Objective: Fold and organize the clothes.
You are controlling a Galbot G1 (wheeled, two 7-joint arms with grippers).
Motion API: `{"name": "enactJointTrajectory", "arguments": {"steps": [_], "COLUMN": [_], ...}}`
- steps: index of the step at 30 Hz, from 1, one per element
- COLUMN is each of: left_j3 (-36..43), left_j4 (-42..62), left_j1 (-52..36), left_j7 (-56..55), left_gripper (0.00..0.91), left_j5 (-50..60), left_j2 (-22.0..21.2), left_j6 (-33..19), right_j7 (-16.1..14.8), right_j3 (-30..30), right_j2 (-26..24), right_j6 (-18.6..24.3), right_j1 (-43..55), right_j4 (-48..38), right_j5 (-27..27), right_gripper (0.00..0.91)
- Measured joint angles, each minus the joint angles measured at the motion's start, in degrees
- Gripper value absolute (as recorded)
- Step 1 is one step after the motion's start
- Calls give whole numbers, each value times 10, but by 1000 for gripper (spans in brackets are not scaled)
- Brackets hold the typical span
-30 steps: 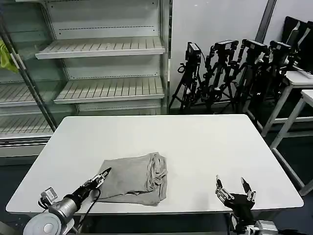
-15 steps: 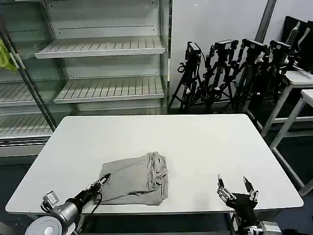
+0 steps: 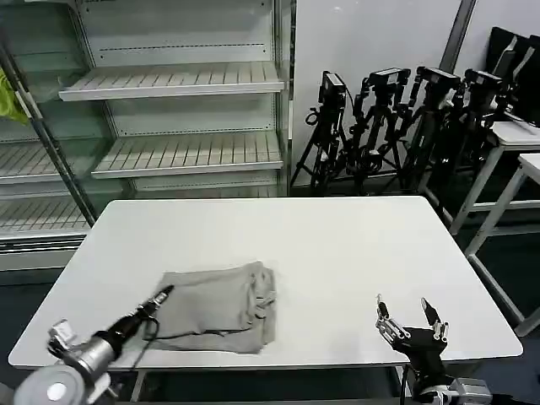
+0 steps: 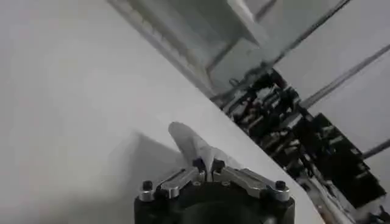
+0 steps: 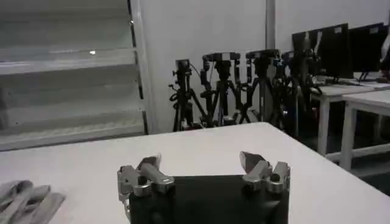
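The left hand is reaching in over the near left part of the white bench, its fingertips pinched together on the left edge of the folded grey shirt. In the left wrist view the two fingers are meeting tip to tip, clenched on a raised tongue of the grey fabric that is standing up just ahead of them. The shirt is lying flat on the bench, stretching away from that hand toward the right, with its bunched, rumpled end on the side farthest from the left hand's fingertips.

The right hand is hovering well above the near right edge of the bench, well apart from the shirt, with its fingers spread wide and grasping nothing. In the right wrist view its two fingertips are standing far apart above the black palm, and the rumpled end of the shirt is showing off to one side of it on the bench surface.
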Motion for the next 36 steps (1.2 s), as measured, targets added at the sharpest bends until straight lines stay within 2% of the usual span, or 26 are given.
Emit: {"name": "enactJointTrajectory", "arguments": {"steps": [14,20,26,30,36], "left_j3": [-232,-272,-198,-87,71], "left_j4": [-14,-70,-103,-93,-90], "left_j1": [41,83,103,83,27], "left_j7": [27,32,32,27,16], "left_gripper": [50,50,50,50,50], "left_j5": [35,86,226,333,424], "left_j2": [158,191,184,164,132], "left_j6": [-2,-7,-29,-46,-53], "right_j7": [-3,-7,-8,-8,-8], "right_j3": [-53,-74,-81,-81,-75], "right_j2": [-24,-27,-20,-19,-21], "right_j6": [0,8,11,12,13], "right_j1": [58,76,78,74,71], "right_j4": [-27,-41,-49,-53,-60], "right_j5": [9,4,-8,-16,-22], "right_gripper": [907,907,907,907,907]}}
